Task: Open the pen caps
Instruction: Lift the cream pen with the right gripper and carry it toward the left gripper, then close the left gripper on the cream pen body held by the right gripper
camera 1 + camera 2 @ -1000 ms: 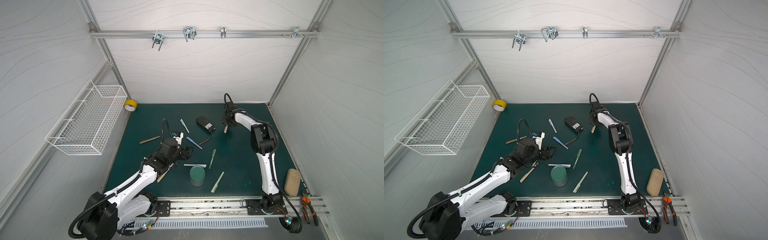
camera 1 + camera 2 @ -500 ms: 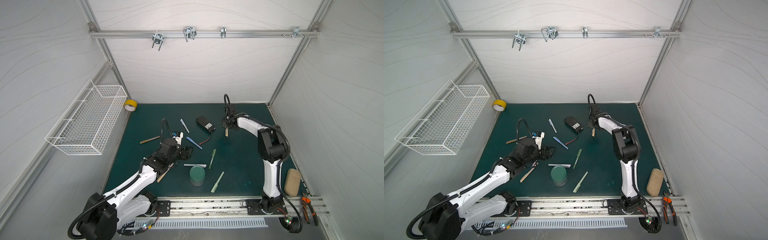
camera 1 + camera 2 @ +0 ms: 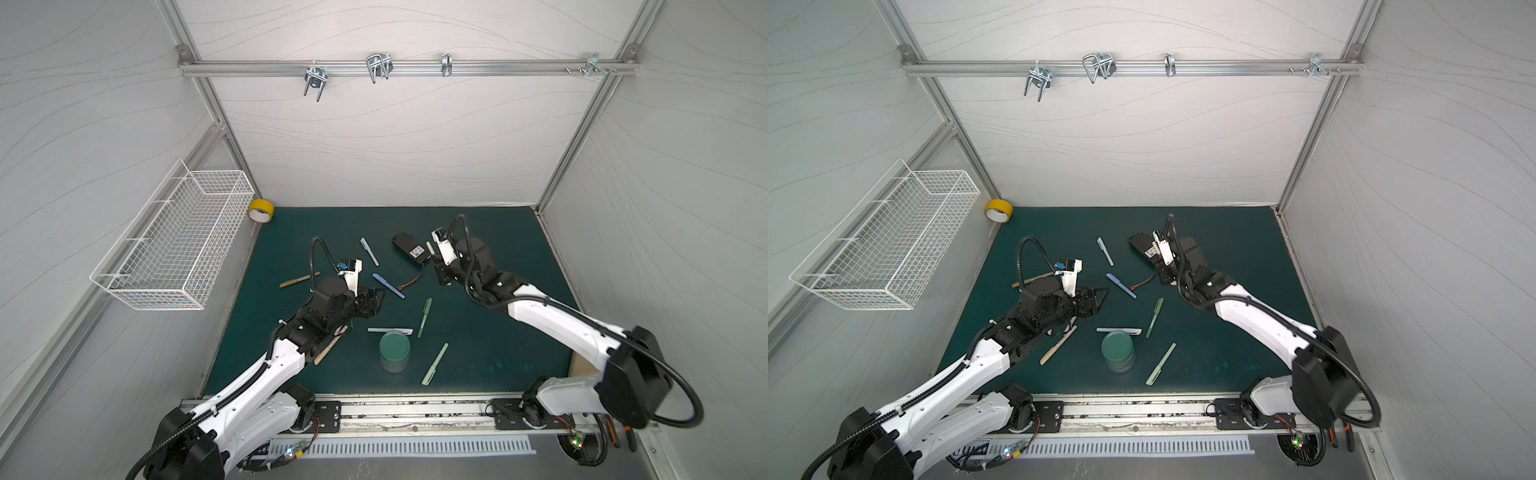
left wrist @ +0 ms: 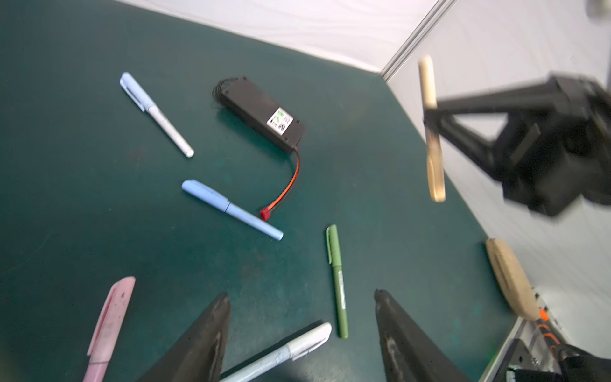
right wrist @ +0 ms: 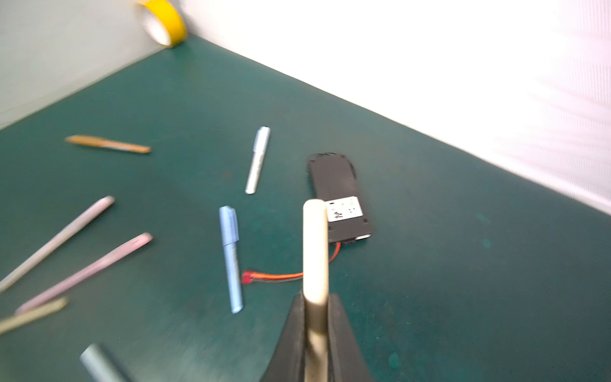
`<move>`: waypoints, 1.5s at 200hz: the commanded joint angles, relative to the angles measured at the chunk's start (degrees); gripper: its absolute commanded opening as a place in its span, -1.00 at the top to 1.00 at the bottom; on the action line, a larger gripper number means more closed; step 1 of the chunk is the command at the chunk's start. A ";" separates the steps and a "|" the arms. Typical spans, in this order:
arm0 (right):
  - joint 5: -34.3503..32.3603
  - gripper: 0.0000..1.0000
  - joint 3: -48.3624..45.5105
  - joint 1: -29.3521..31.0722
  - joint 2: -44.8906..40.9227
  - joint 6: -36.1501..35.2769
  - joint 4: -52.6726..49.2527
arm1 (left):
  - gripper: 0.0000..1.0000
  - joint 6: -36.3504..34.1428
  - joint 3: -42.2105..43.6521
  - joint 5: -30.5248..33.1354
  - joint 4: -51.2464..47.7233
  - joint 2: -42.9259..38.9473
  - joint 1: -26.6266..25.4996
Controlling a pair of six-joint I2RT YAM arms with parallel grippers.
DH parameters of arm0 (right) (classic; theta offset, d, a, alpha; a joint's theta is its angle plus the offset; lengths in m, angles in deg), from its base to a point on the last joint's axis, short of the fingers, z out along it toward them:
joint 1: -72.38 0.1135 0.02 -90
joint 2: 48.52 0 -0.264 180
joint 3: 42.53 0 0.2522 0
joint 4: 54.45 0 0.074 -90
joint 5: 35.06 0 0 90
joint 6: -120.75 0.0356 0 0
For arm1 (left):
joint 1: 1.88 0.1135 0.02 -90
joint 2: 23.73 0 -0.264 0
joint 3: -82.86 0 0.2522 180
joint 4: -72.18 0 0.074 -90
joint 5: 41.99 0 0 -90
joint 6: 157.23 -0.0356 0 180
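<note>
Right arm elbow has swung back toward the near right corner of the desk [image 3: 498,332] over the last second. Its gripper has stayed over the far middle, beside the battery pack [image 3: 411,253].

Right gripper [image 5: 315,302]: jaws closed on a tan pen [image 5: 315,244]. The pen is held clear of the desk, roughly upright, with both ends projecting past the fingers (the wrist views are blurred, so whether its cap is seated cannot be told).

Left gripper [image 4: 301,296]: jaws open, nothing between them. It hovers low over the middle of the desk, almost where it was a second ago.

Pens lying flat near the left gripper:
- Blue pen [image 4: 231,209], cap on, just beside the red plug of the battery pack lead.
- Green pen [image 4: 337,281], cap on.
- White-capped pen [image 4: 281,350], running below the open jaws.
- Pink pen [image 4: 109,327], off to one side.
</note>
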State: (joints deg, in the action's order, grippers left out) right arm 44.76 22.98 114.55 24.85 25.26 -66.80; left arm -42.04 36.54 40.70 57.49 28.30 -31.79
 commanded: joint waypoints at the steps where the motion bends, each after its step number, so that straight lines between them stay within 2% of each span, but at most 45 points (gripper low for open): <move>1: 5.54 0.94 -8.09 3.97 -7.17 -17.26 11.79 | -0.40 2.98 -6.99 0.19 0.66 -0.92 -0.25; 13: 8.81 0.94 -11.96 5.83 -9.96 -25.38 13.75 | -0.40 3.32 -9.82 -0.45 -0.65 -0.58 -0.31; 35: 9.03 0.96 -18.94 9.67 -12.81 -38.90 19.41 | -0.40 2.22 -12.82 -2.58 -1.46 -0.09 -0.30; 57: 11.55 0.99 -24.85 11.44 -14.10 -51.80 24.63 | -0.40 1.30 -11.15 -6.18 0.01 -0.64 -0.28; 66: 10.32 0.99 -25.45 12.10 -14.34 -54.06 25.14 | -0.40 1.73 -9.17 -8.29 2.48 -0.95 -0.33; 87: 7.06 0.99 -25.64 12.15 -14.90 -54.18 25.10 | -0.36 1.45 -5.39 -12.71 7.32 -0.76 -1.36; 111: 6.29 0.98 -25.74 12.03 -14.89 -52.54 25.50 | -0.35 -1.64 -4.58 -16.58 10.07 1.06 -5.21; 144: 6.66 0.98 -26.80 12.08 -15.50 -50.37 26.66 | -0.14 -3.16 -5.14 -19.43 11.23 3.88 -6.35; 181: 6.04 0.99 -28.18 12.10 -16.74 -49.85 28.97 | 0.04 -5.55 -6.35 -18.02 8.58 5.33 -7.31; 215: 4.79 0.98 -28.64 12.05 -17.20 -49.71 30.06 | 0.02 -7.30 -8.13 -15.74 4.72 6.46 -8.07; 241: 5.30 0.99 -28.63 12.15 -16.94 -49.75 30.04 | 0.03 -7.13 -8.03 -16.68 5.64 7.20 -8.28; 275: 6.37 1.00 -28.72 12.41 -17.18 -49.75 29.98 | 0.17 -7.17 -8.31 -17.36 5.90 8.41 -8.56; 300: 6.41 1.00 -28.63 12.66 -16.86 -49.95 29.88 | 0.20 -7.51 -8.58 -17.49 5.59 8.95 -8.77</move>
State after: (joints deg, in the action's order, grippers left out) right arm 50.05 -5.50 126.64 8.72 -23.79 -38.98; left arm -48.46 31.23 23.89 61.88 36.70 -40.10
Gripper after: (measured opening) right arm 0.118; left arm 0.402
